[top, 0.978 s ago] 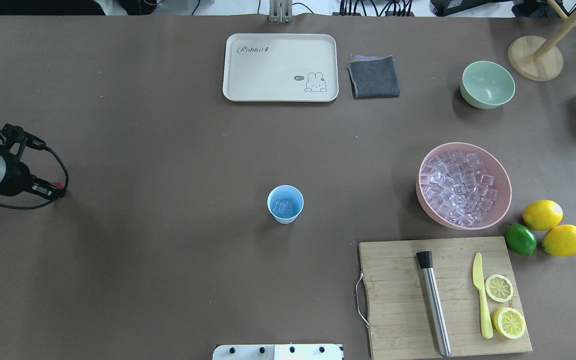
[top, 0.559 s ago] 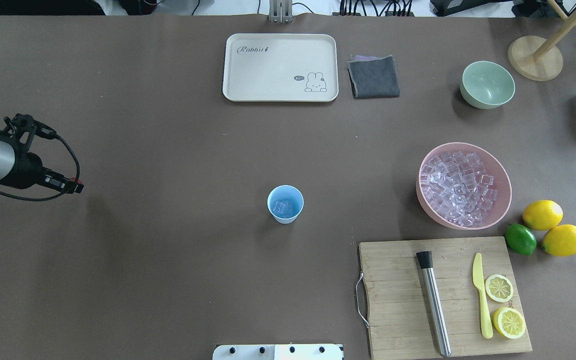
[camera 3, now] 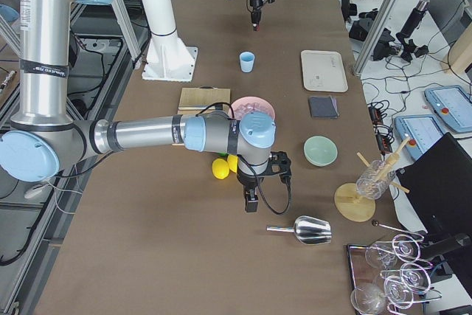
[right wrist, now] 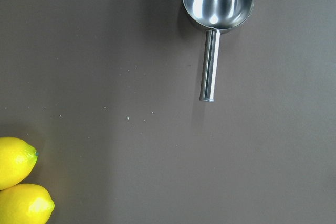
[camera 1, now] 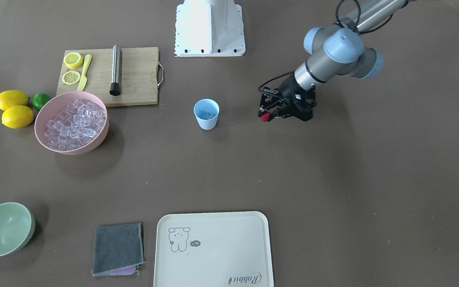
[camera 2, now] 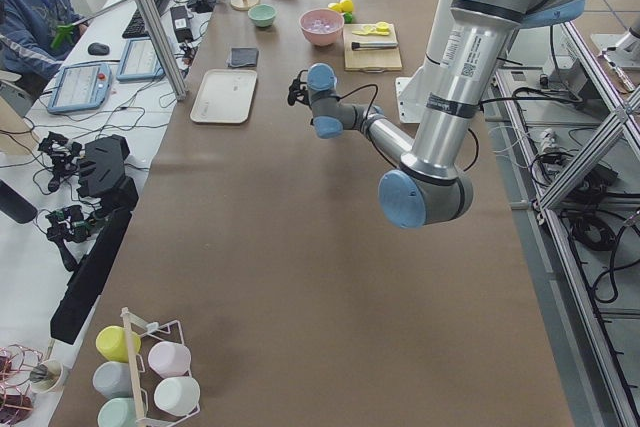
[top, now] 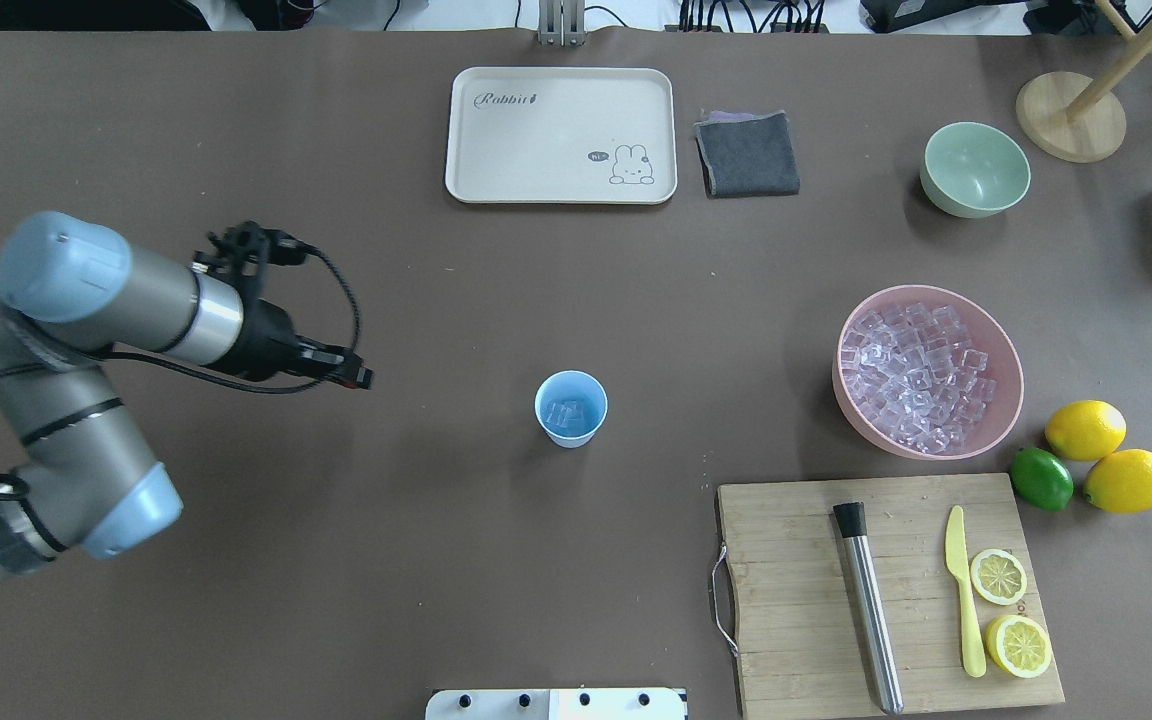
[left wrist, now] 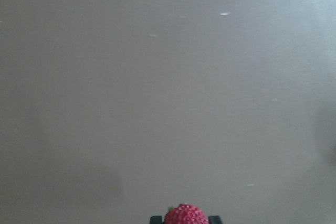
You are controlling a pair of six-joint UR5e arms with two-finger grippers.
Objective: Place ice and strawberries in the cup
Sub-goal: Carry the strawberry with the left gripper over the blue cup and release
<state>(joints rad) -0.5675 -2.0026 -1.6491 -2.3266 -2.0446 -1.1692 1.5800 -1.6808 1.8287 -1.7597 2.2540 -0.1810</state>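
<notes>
In the front-facing view, right of centre, the left gripper [camera 1: 267,114] pinches the strawberry [camera 1: 265,116], a small knobbly red berry, over the matte brown table [camera 1: 333,179], well right of the tapered light blue plastic cup [camera 1: 206,113] at mid-frame. The ice [camera 1: 74,124], clear glassy cubes, is heaped in the smooth pink bowl [camera 1: 104,135] at left, with a few cubes in the cup. In the overhead view the gripper's black tips sit left of the cup, the left wrist view shows the berry's beaded red crown at the bottom edge, and in the right-side view the right gripper [camera 3: 251,203] hangs at lower centre near a shiny steel scoop [camera 3: 306,230], spread or pressed together one cannot tell.
</notes>
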